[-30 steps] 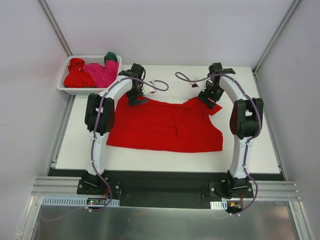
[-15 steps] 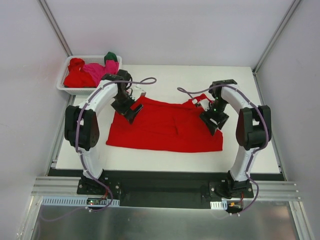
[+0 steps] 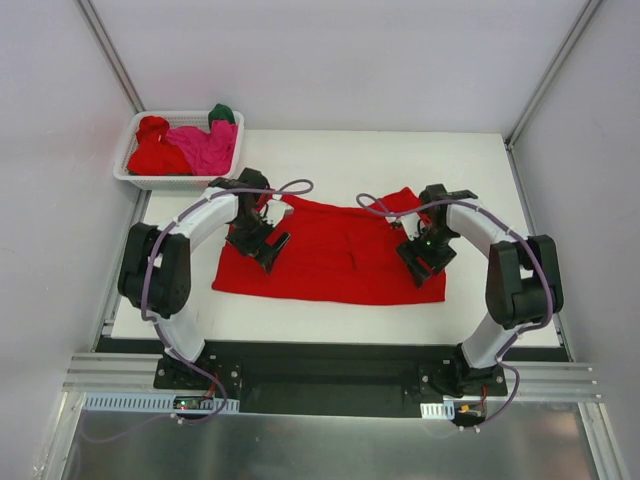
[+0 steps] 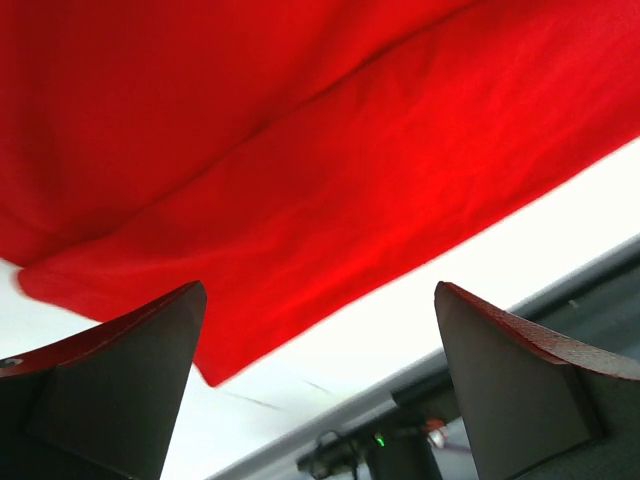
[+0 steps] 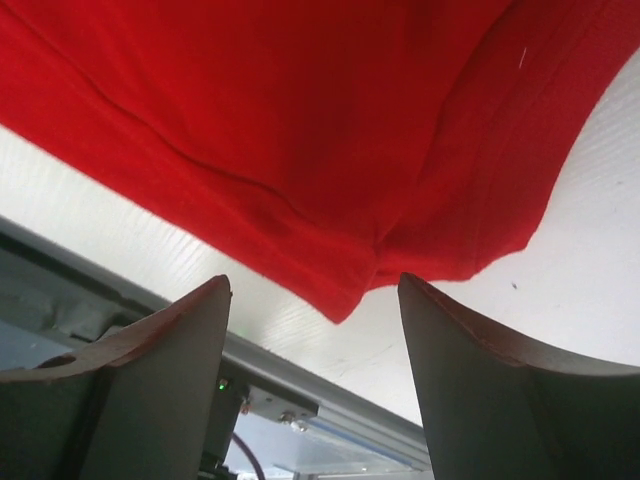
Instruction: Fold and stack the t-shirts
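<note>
The red t-shirt [image 3: 335, 262] lies folded over on the white surface [image 3: 340, 160]. Both arms arch inward with elbows out and wrists tipped down over it. The left end effector [image 3: 263, 246] is above the shirt's left edge and the right end effector [image 3: 421, 262] above its right edge. Each has its fingers apart, gripping nothing. Beyond the shirt's far-left corner, a basket [image 3: 124, 172] holds the other t-shirts [image 3: 190, 148].

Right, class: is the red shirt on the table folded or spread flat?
Folded over: the red shirt lies as a wide band, and both wrist views show one layer overlapping another.
</note>
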Tool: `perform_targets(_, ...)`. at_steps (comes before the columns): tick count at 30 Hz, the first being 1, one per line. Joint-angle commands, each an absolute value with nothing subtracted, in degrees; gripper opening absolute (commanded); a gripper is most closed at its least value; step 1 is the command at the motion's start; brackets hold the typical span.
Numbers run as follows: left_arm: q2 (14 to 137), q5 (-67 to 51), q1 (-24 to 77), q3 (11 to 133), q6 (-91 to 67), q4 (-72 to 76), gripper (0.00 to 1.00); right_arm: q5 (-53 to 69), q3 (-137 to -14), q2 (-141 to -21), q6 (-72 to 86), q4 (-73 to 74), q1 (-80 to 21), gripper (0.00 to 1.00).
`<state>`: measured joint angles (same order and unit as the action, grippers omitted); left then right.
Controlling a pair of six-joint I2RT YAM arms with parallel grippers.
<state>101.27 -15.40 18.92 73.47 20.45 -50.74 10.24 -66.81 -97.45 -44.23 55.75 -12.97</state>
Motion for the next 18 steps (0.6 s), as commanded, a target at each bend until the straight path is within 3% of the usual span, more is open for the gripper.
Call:
perform_targets(1, 94.1, -12.4, 18.2, 67.9, 24.0, -43.3, 0.99, 6.2, -62.9, -93.3, -41.9, 45.7, -16.3, 0.72)
perform_targets(13, 99.2, -11.6, 14.9, 65.9, 27.4, -33.6, 0.98, 2.2, -67.1, -98.3, -42.7, 42.5, -19.3, 0.75)
perform_targets(18, 102.7, -12.9, 14.9, 64.9, 27.0, -30.6, 0.98, 1.8, -59.6, -96.8, -41.2, 37.3, -20.1, 0.76)
